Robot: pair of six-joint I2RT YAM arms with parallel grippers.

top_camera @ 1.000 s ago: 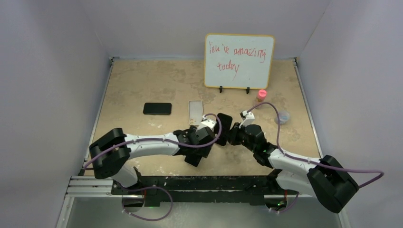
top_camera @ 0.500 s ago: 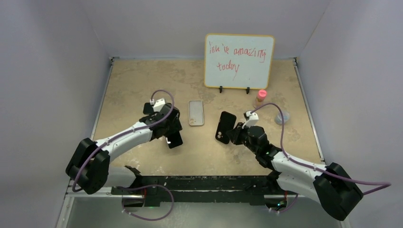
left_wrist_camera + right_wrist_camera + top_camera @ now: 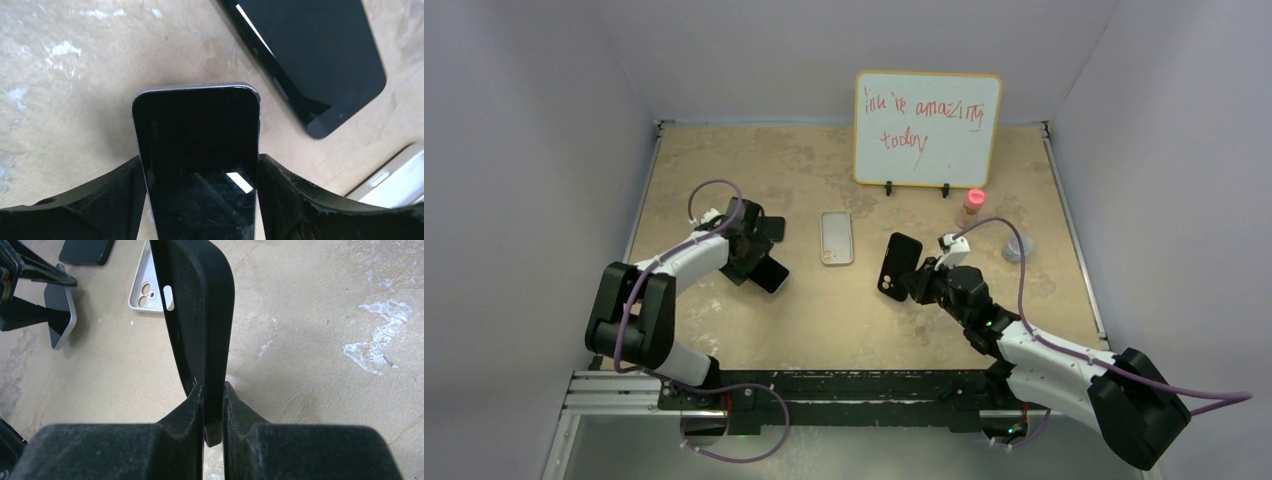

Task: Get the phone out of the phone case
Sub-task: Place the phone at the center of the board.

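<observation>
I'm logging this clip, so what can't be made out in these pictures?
- phone, lower end: left wrist view, cut by the bottom edge inside the left gripper.
- second black phone: top view, partly under the left arm.
- black case, base: right wrist view, pinched inside the right gripper.
- cup, contents: top view, too small.

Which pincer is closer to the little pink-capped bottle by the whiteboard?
Right. The right pincer, holding the black phone case, is just near-left of the pink-capped bottle; the left pincer, holding the phone, is far off to its left.

Whiteboard [image 3: 928,128] reads "You're amazing today" in red.
</observation>
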